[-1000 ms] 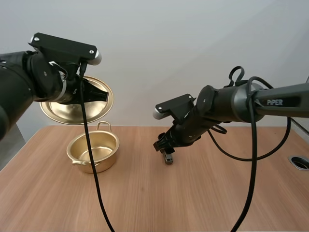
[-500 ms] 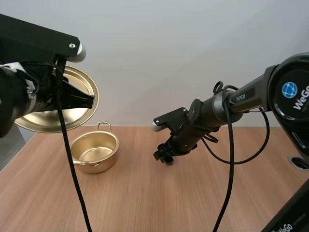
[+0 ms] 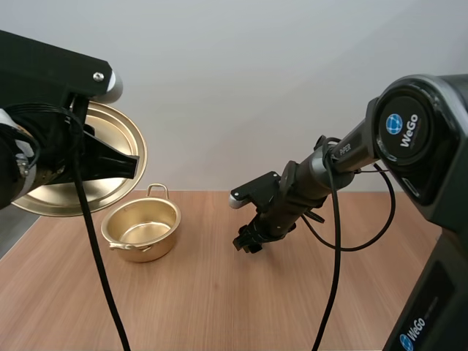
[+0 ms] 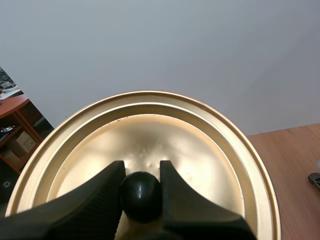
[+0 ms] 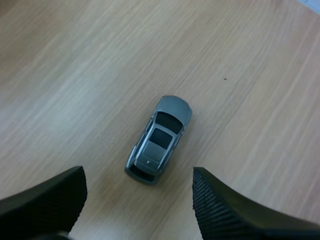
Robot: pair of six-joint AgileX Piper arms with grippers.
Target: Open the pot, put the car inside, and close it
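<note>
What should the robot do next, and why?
Probably lower the right hand and close it on the car: its open fingers flank the car on the table, while the left hand holds the lid clear of the open pot.

- Right arm (image 3: 344,150): slim, round black links. Small white "PiPER" lettering runs along the forearm.
- Its large joint housing (image 3: 420,139) is glossy black and rounded. It carries a blue-and-white globe emblem and white "WeGo" lettering, and the same word repeats on the link below.
- Left arm (image 3: 29,157): a bulky black cylinder with a pale ring partly visible on it.
- Left end effector (image 4: 141,172): two matte black, wedge-shaped fingers with finely ribbed faces.
- Right end effector (image 5: 137,175): matching black fingers with close ribbing on the inner faces.
</note>
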